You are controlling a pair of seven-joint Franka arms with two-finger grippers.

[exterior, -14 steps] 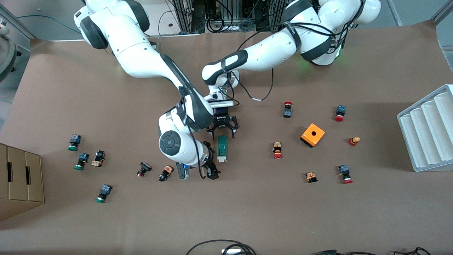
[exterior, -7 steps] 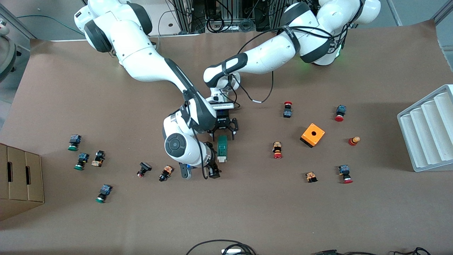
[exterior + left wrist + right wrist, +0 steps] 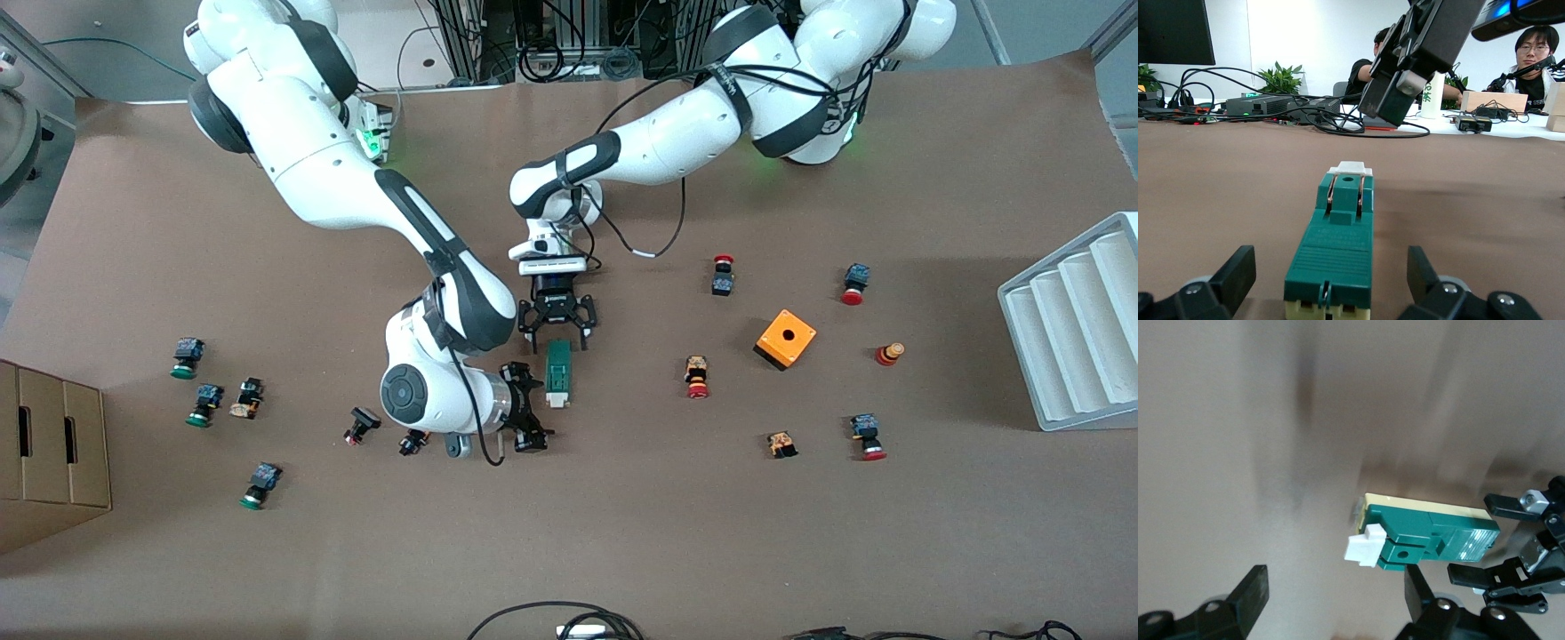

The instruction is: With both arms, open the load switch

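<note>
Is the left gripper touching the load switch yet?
Apart. The left wrist view shows the left gripper open, bare table between each finger and the load switch.

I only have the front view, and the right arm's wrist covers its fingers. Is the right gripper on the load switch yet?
Observer: No. In the left wrist view the right gripper hangs in the air near the load switch, by its white end, not touching it.
Operator: Is the left gripper clamped?
Observer: No. The left gripper is open and low at the table, one finger on each side of the switch's other end, with a gap on both sides.
Operator: Right fingers open?
Observer: Yes, the right wrist view shows them spread wide.
</note>
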